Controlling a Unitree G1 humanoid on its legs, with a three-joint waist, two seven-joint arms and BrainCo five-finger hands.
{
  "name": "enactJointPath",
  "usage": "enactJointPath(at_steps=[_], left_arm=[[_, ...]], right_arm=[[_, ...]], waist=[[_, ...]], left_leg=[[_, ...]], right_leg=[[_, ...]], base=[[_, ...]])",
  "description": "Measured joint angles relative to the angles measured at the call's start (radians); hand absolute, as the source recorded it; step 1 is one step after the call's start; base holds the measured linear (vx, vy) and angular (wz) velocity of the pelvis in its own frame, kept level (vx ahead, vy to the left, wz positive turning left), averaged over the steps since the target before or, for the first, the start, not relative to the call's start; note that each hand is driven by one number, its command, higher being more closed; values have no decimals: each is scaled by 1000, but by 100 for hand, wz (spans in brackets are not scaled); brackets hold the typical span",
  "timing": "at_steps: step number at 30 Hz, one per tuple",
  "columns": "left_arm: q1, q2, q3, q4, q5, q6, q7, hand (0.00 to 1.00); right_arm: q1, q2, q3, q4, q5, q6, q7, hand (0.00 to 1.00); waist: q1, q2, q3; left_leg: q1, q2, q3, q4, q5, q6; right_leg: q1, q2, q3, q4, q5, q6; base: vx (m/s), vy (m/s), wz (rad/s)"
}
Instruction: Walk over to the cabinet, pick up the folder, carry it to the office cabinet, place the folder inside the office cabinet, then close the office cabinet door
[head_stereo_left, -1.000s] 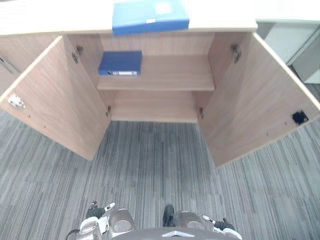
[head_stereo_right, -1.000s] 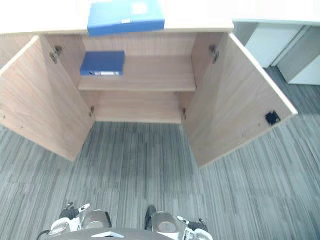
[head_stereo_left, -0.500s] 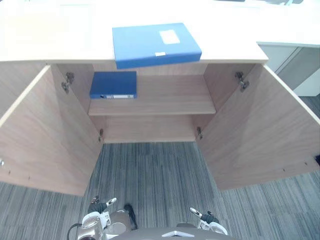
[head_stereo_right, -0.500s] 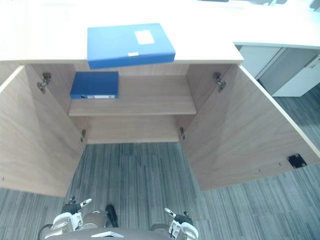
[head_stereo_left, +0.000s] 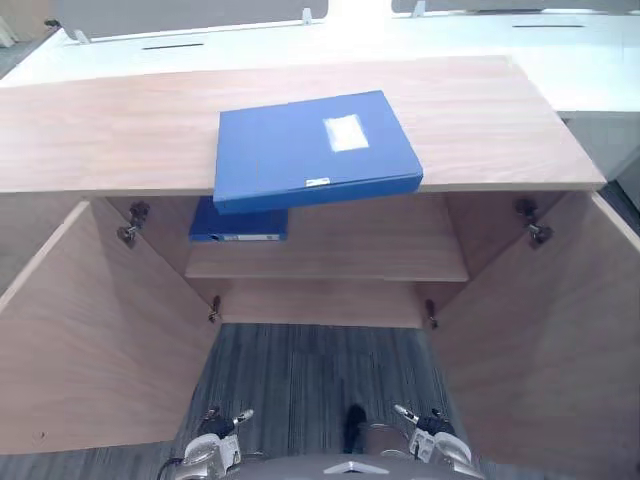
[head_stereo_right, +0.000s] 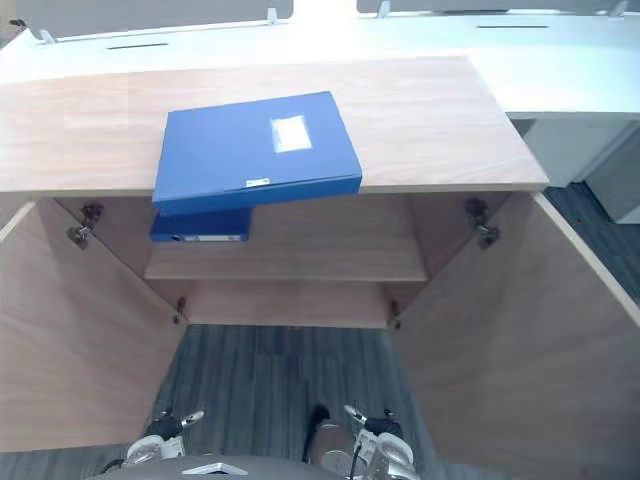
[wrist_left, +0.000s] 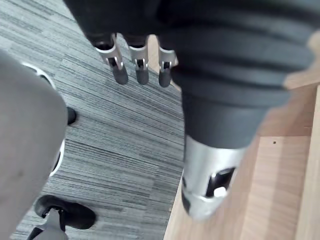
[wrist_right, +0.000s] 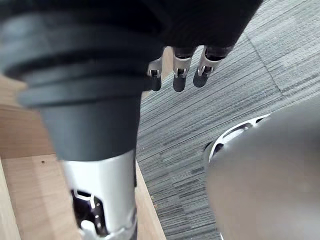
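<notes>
A blue folder with a white label lies flat on the wooden cabinet top, its near edge jutting over the front. A darker blue folder lies on the inner shelf, left side, partly hidden under the top one. Both cabinet doors stand wide open. My left hand and right hand hang low at the bottom of the eye views, well short of the cabinet. In the wrist views the left hand's fingers and the right hand's fingers are relaxed and hold nothing.
The open left door and right door flank the strip of grey carpet in front of the shelves. A white desk runs behind the cabinet. A white unit stands at the right.
The camera has come closer to the cabinet and now looks onto its top, so the folder sits mid-picture. Both hands still hang at the sides, empty.
</notes>
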Motion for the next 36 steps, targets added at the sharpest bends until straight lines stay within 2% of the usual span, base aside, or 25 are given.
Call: enactJointPath(at_steps=[1,3,5,8,9,10,12,15,18,23,25,27,31,36], left_arm=[[2,2,2,-17,5,0,-2,0],[5,-1,2,-34,13,-2,-4,0],[5,-1,2,-41,13,-2,-4,0],[7,-1,2,-50,13,-2,-3,0],[8,2,3,-48,13,-1,-4,0],[10,7,5,-48,13,-1,-3,0],[17,25,4,-48,14,-1,-4,0],[5,40,-5,-23,34,1,-6,0],[6,36,-57,-18,35,1,-6,0],[1,46,-137,-28,41,0,1,0],[16,46,-166,-94,31,0,19,0],[49,50,-195,-239,29,-10,41,0],[153,59,-239,-593,9,-61,66,0],[247,73,-285,-875,10,-107,91,0]], right_arm=[[7,1,10,0,1,0,0,0],[16,0,17,0,1,1,0,0],[16,1,17,-1,2,1,0,0],[17,2,17,-1,2,2,-1,0],[19,3,17,1,1,3,-1,0],[26,10,18,3,1,4,-1,0],[39,33,15,1,2,2,-1,0],[43,52,7,16,2,3,-1,0],[48,45,2,19,1,2,0,0],[33,23,-9,53,1,-1,-2,0],[30,12,-2,58,1,-1,-4,0],[30,8,13,57,1,-2,-8,0],[38,1,33,54,2,-19,-15,0],[55,-7,61,12,1,-22,-15,0]], waist=[[6,-6,1],[20,-6,0],[27,-6,-1],[34,-10,-2],[35,-14,-3],[36,-18,-16],[29,-53,-51],[24,-71,-66],[22,-56,-76],[19,-37,-83],[16,-29,-81],[17,-28,-81],[21,-21,-83],[28,-19,-79]], left_leg=[[-43,31,0,117,-10,3],[-97,69,16,246,-43,10],[-134,70,28,229,-69,12],[-161,23,-18,54,-53,24],[-154,5,-34,7,-7,32],[-137,-5,-23,-6,-8,30],[-108,-33,28,-50,-9,33],[-65,-70,43,-90,-6,38],[-16,-101,48,-139,1,49],[-16,-116,19,-160,11,59],[-5,-119,4,-179,23,57],[-1,-121,-11,-202,45,57],[17,-122,-35,-245,64,56],[33,-130,-61,-268,71,67]], right_leg=[[32,4,-9,-23,-4,-5],[77,15,-12,-51,-10,-7],[101,21,-3,-71,-10,-4],[99,21,57,-63,-16,19],[96,22,92,-50,-26,37],[96,18,109,-52,-24,48],[104,-1,141,-100,-2,70],[147,-17,161,-162,19,89],[191,-33,164,-212,30,100],[214,-33,163,-265,53,92],[229,-31,160,-282,62,90],[226,-29,158,-283,65,84],[229,-23,156,-286,70,79],[245,-28,141,-286,79,83]], base=[[152,-146,32],[152,-62,1],[126,35,-28],[117,139,-63],[99,164,-61],[150,192,-59],[191,197,-43],[152,144,-22],[91,111,-4],[68,36,2],[11,-29,5],[-20,-47,10],[-48,-39,1],[-88,-4,8]])
